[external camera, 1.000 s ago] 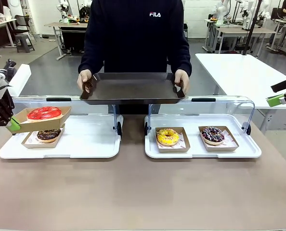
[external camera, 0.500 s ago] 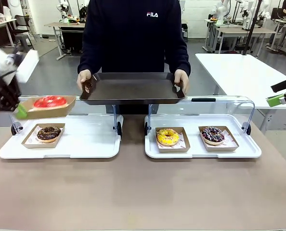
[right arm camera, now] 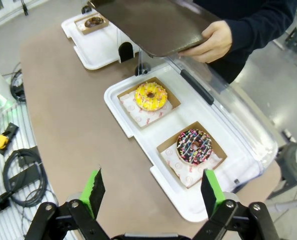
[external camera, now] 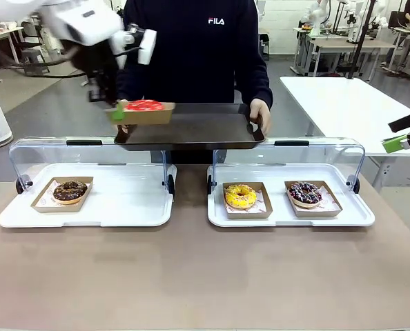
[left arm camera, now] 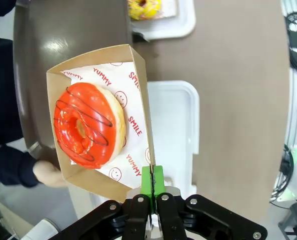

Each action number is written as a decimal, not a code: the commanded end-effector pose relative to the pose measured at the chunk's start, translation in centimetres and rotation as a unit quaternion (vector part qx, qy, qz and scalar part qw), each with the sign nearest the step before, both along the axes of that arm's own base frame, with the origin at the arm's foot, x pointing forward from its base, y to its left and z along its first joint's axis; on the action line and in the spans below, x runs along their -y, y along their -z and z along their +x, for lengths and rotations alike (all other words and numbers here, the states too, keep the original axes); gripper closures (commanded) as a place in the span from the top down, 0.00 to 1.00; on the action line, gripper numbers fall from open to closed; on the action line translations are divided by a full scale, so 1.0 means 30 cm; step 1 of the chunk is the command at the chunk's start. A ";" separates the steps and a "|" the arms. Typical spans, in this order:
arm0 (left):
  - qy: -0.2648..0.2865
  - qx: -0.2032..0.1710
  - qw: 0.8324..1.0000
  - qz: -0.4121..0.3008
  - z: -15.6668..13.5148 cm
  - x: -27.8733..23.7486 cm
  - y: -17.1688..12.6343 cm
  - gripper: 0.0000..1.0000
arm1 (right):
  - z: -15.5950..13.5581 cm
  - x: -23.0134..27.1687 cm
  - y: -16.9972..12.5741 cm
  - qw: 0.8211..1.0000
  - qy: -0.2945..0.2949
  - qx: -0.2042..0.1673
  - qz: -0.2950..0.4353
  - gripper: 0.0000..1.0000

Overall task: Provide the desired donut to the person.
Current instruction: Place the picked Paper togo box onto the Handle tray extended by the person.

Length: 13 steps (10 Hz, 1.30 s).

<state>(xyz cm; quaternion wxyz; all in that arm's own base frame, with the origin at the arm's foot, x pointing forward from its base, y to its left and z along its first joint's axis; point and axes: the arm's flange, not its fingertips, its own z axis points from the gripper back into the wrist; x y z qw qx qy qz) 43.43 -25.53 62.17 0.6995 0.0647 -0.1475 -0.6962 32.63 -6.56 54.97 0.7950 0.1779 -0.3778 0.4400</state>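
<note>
Scene: A person point(external camera: 191, 48) in a black sweatshirt stood at the far side of the table, holding out a dark tray point(external camera: 191, 129) with both hands.
Left gripper: The left gripper point(external camera: 120, 114) was clamped on one thin wall of a cardboard box point(external camera: 152, 116), pinching only that edge between its green pads.
Desired donut: A red donut point(external camera: 144, 105) with dark drizzle lay in the box, held at the left end of the dark tray, in front of the person. Whether the box touched the tray could not be told.
Wrist view: From the left wrist, the box point(left arm camera: 138, 95) hung sideways off the left gripper point(left arm camera: 152, 176), with the red donut point(left arm camera: 88, 125) over the tray's corner point(left arm camera: 63, 25) and the person's hand point(left arm camera: 47, 173) just beneath.
Right gripper: The right gripper point(right arm camera: 152, 191) had its fingers spread wide, grasping nothing, well apart from the handover.
Risk of tipping: The grip was on one edge, so the box could sag or twist and the donut could slide out.
Risk of missing: A release so near the tray's corner could leave the box overhanging and falling off.
Risk to the hand: A descent there could press on the person's fingers.
Risk of wobble: The tray was hand-held, so it might shift under the box.
</note>
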 end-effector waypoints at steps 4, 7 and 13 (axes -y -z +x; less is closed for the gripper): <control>0.005 0.024 0.999 0.022 0.213 0.103 0.110 0.01 | 0.009 -0.001 0.002 1.000 -0.008 0.005 0.013 1.00; 0.004 0.040 0.999 0.030 0.280 0.099 0.172 0.01 | 0.009 -0.001 0.002 1.000 -0.008 0.005 0.013 1.00; -0.020 0.022 0.998 0.049 0.344 0.082 0.229 0.16 | 0.009 -0.001 0.002 1.000 -0.008 0.005 0.013 1.00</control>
